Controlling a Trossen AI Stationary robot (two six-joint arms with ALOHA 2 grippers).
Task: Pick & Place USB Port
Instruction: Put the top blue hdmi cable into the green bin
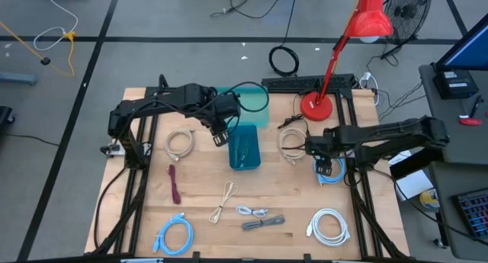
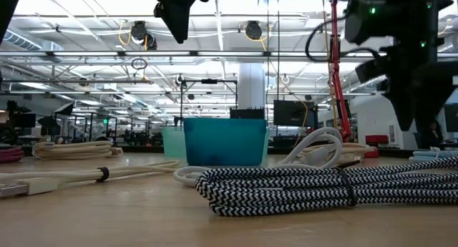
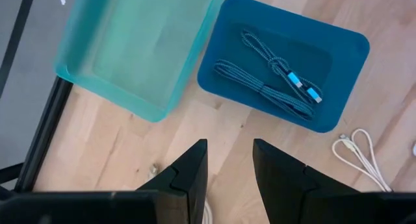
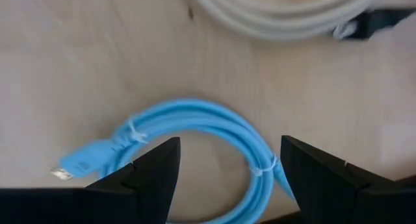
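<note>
My right gripper [image 1: 328,168] [image 4: 229,146] is open and hovers just above a coiled light blue USB cable [image 4: 195,110] [image 1: 333,177] lying flat on the table's right side; its fingers stand on either side of the coil. My left gripper [image 1: 221,136] [image 3: 229,165] is open and empty, raised over bare wood next to the blue bin [image 1: 245,147] [image 3: 286,62]. A dark braided cable [image 3: 273,74] with blue plugs lies in that bin. A pale teal bin [image 3: 136,49] [image 1: 252,103] stands behind it.
A red lamp base [image 1: 316,105] stands by the far edge. Beige coils [image 1: 180,143] [image 1: 290,143] flank the bins. Toward the near edge lie a maroon cable [image 1: 174,184], a beige cable [image 1: 223,200], a grey braided bundle [image 1: 263,222], a white coil [image 1: 329,225] and a blue coil [image 1: 174,236].
</note>
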